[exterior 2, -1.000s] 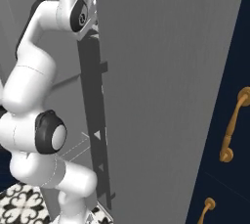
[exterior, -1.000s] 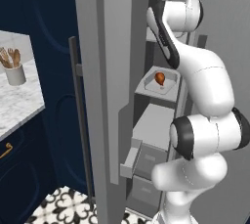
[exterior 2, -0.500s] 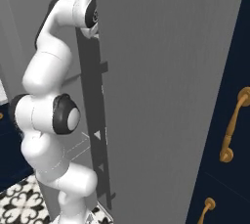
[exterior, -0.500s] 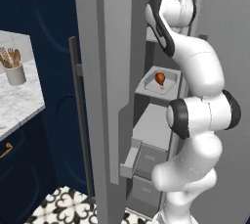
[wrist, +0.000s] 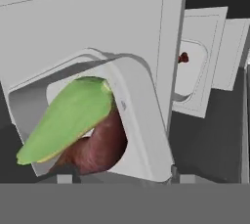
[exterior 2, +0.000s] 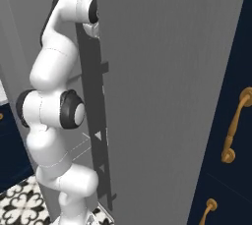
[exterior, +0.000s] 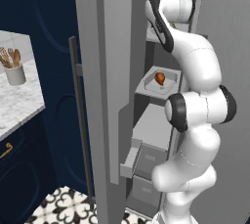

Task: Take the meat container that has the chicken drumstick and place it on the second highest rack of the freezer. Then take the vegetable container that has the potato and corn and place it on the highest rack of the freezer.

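We see flat, even rendered light in all three views, with no clear single source and no glare. In the left base view the freezer (exterior: 114, 71) door is a mid grey, its inner edge shaded darker, and the navy cabinets (exterior: 34, 17) at 9 o'clock sink almost to black. The meat container (exterior: 160, 82) sits in soft light with faint shading below. The right base view is smooth and slightly soft, the dark slot left of centre deeply shadowed. In the hand view the corn (wrist: 68, 115) is bright and blurred at its edges; corners at 1 and 5 o'clock are dark.
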Robot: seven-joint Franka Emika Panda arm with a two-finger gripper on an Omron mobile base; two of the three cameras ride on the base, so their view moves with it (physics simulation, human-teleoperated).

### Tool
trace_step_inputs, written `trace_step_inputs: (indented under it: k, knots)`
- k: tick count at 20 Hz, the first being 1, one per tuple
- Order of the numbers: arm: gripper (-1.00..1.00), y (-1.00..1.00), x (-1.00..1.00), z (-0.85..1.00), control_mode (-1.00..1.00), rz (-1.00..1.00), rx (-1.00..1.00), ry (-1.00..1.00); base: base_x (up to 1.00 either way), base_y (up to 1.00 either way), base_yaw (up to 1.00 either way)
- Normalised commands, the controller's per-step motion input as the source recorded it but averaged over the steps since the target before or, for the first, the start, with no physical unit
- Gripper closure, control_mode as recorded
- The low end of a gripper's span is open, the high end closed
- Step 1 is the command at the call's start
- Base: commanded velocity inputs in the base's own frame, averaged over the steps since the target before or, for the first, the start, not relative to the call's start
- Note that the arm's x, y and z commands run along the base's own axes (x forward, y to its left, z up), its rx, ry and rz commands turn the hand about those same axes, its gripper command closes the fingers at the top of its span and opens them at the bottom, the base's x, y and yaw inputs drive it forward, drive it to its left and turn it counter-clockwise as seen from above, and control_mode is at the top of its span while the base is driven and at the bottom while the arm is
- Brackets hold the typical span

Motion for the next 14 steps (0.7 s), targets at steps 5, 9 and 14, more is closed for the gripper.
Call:
trace_step_inputs:
  k: [5,9,14]
  knots:
    - [-1.00,0.00,-0.90,0.13,-1.00,0.03,0.00,-0.17,0.00,0.00,0.00]
    - [-1.00,0.14,-0.98,-0.04,-1.00,0.05,0.00,-0.02,0.00,0.00,0.00]
    - [-1.00,0.37,-0.93,-0.17,-1.00,0.05,-0.03,-0.01,0.00,0.00,0.00]
